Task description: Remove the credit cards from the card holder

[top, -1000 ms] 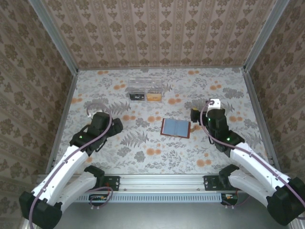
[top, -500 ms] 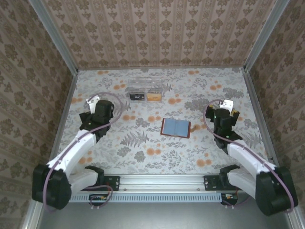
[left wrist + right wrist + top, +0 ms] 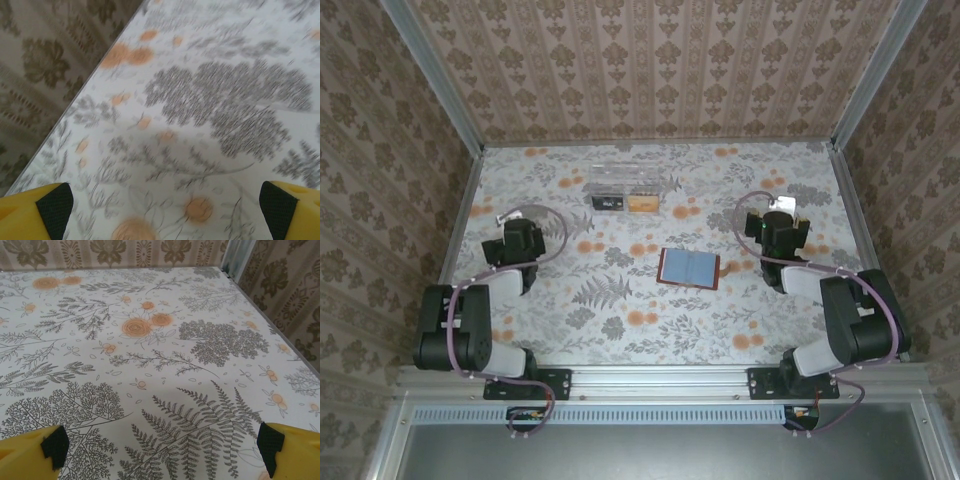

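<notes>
- Top external view: the card holder (image 3: pixel 689 268) lies open and flat near the middle of the floral table (image 3: pixel 620 330), its blue-grey inner faces up and a brown rim around them.
- A clear plastic box (image 3: pixel 620 177) stands farther back. Inside the front of it lie a dark card (image 3: pixel 609 203) and a tan card (image 3: pixel 642 204), side by side and well apart from the card holder.
- The left arm (image 3: pixel 470 320) is folded near the table's left edge, and the right arm (image 3: pixel 850 320) is folded near its right edge. Both are well away from the card holder.
- Left wrist view: the left gripper (image 3: pixel 165 206) has its jaws spread wide with nothing between them, over bare, blurred tabletop beside the wall.
- Right wrist view: the right gripper (image 3: pixel 162 446) is likewise wide open and holds nothing, over bare tabletop.
</notes>
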`<state>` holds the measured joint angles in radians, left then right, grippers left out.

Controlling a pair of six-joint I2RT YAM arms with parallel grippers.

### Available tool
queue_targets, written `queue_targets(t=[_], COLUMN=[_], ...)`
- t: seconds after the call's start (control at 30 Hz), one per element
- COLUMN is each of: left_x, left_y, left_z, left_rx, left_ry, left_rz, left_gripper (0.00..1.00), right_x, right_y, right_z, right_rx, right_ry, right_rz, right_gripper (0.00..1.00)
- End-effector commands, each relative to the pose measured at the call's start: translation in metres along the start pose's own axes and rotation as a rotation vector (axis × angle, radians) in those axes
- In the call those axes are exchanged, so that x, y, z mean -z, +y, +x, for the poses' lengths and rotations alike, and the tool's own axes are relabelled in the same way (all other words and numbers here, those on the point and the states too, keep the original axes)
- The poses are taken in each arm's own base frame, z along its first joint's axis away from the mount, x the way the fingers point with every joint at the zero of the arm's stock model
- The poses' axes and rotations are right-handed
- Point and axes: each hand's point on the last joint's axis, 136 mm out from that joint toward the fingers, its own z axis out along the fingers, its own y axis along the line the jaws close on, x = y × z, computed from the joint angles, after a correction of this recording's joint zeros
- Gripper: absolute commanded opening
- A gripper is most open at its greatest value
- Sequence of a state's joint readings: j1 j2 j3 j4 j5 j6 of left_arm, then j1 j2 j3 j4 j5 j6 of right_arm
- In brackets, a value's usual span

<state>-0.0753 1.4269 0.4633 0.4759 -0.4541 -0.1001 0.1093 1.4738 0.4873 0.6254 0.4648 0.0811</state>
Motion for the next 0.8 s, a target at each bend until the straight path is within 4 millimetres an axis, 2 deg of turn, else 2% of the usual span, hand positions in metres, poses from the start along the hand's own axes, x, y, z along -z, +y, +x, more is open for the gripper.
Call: queue_targets(t=[0.0, 0.1, 0.13, 0.17, 0.3, 0.77], left_x=[0.002, -0.002, 0.001, 0.003, -0.002, -0.003], left_y=[-0.017, -0.046, -0.053, -0.055, -0.039, -0.040], left_z=[-0.033, -0.024, -0.029, -0.024, -0.026, -0.024], left_rx=[0.019, -0.054, -0.089, -0.095, -0.041, -0.043], left_ry=[-0.200, -0.200, -0.253, -0.212, -0.220, -0.212], left_rz=[0.143, 0.283, 0.311, 0.316, 0.233, 0.245], left_gripper=[1.00, 1.00, 1.00, 1.00, 1.00, 1.00], right_x=[0.001, 0.004, 0.002, -0.001, -0.001, -0.001], right_y=[0.009, 0.012, 0.014, 0.016, 0.019, 0.019], right_z=[-0.008, -0.006, -0.005, -0.003, 0.007, 0.004], right_rx=[-0.017, -0.015, -0.015, -0.018, -0.029, -0.030], right_ry=[-0.078, -0.086, -0.076, -0.065, -0.078, -0.082], right_rz=[-0.081, -0.114, -0.134, -0.163, -0.208, -0.210], right_gripper=[1.00, 1.00, 1.00, 1.00, 1.00, 1.00])
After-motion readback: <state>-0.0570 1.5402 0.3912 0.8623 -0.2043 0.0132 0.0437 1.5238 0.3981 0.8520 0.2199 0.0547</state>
